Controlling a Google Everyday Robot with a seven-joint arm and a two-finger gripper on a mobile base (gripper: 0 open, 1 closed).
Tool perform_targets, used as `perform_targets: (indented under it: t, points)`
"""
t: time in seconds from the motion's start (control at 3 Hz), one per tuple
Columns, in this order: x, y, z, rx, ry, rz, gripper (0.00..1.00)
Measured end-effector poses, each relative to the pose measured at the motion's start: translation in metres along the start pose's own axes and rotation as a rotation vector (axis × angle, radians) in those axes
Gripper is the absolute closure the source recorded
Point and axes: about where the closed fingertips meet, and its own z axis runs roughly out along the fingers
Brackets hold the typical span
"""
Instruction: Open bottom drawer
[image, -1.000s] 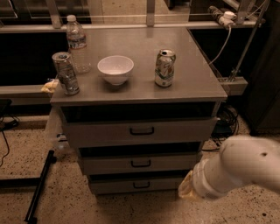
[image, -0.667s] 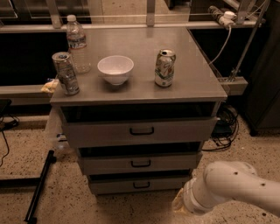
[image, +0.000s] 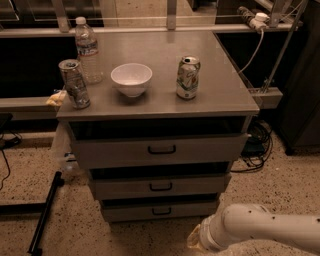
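Observation:
The bottom drawer (image: 160, 210) is the slimmest grey front at the foot of the grey metal cabinet. It has a small black bar handle (image: 161, 211), and its front sits in line with the fronts above it. My white arm (image: 260, 232) reaches in from the lower right, low over the floor. My gripper (image: 195, 241) is at the arm's left end at the bottom edge of the camera view. It is below and to the right of the bottom drawer's handle, apart from the drawer front.
The middle drawer (image: 161, 186) and top drawer (image: 161, 149) sit above. On the cabinet top (image: 220, 95) stand a water bottle (image: 87, 50), two cans (image: 75, 84) (image: 188, 77) and a white bowl (image: 131, 78). A black pole (image: 45, 212) lies on the floor at left; cables (image: 255, 145) at right.
My arm has dropped lower and swung left across the floor, taking its end farther from the bottom drawer's right corner. The drawers and the things on top have not moved.

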Motion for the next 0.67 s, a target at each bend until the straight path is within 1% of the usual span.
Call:
perform_targets:
  t: [0.33,0.67]
  points:
    - [0.000,0.000,0.000,0.000,0.000,0.000,1.00]
    - [0.005,-0.005,0.015,0.046,-0.009,-0.047,1.00]
